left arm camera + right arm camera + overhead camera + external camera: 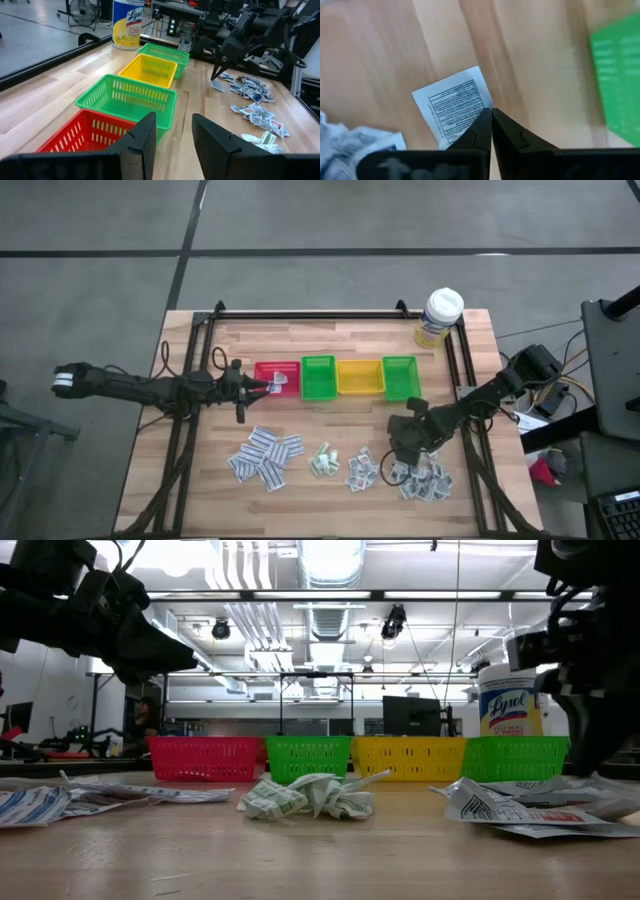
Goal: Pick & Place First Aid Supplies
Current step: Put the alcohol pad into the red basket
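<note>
Our right gripper (491, 112) is pinched tight on the corner of one white packet (455, 107). The packet hangs flat from the fingertips, with its printed face turned up to the wrist camera. From the far side of the table we see the same packet as a small tab dangling under the dark fingers, above the wood. So this one is already picked up, we think.

The thing that matters now is where the bins are. From above, our right gripper (398, 438) sits just in front of the far green bin (400, 376), with bare wood between them. The yellow bin (359, 376) is next to it, then the other green bin (318, 376), then the red bin (277, 373). The far green bin is the closest one, straight ahead toward the back of the table. We cannot tell which bin this packet belongs in.

The other packets lie in heaps on the wood: a pile (422, 478) right beside our right gripper and another pile (265, 456) further to the left.

Our left gripper (262, 387) hangs over the red bin with its fingers part way open and nothing between them.
</note>
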You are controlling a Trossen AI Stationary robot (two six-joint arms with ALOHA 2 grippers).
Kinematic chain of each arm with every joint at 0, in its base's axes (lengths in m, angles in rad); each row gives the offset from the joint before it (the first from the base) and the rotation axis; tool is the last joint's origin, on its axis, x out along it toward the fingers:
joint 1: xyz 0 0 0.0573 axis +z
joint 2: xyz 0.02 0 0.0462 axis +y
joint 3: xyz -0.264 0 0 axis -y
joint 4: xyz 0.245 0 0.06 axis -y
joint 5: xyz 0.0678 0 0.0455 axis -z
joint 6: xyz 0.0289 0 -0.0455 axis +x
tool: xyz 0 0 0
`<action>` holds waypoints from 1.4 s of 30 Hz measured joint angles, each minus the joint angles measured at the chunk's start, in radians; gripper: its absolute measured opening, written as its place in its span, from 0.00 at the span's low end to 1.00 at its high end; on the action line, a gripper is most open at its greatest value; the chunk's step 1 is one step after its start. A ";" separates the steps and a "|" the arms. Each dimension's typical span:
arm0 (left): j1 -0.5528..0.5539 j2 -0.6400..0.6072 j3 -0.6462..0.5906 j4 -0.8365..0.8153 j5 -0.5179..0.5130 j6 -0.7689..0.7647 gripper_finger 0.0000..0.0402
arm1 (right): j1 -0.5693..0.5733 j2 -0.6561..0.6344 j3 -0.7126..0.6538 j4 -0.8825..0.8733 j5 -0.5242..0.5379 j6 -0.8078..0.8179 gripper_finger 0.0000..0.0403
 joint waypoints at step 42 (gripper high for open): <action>-0.091 0.386 0.096 0.374 0.127 -0.034 0.30 | 0.001 -0.032 0.299 0.012 0.540 -0.319 0.02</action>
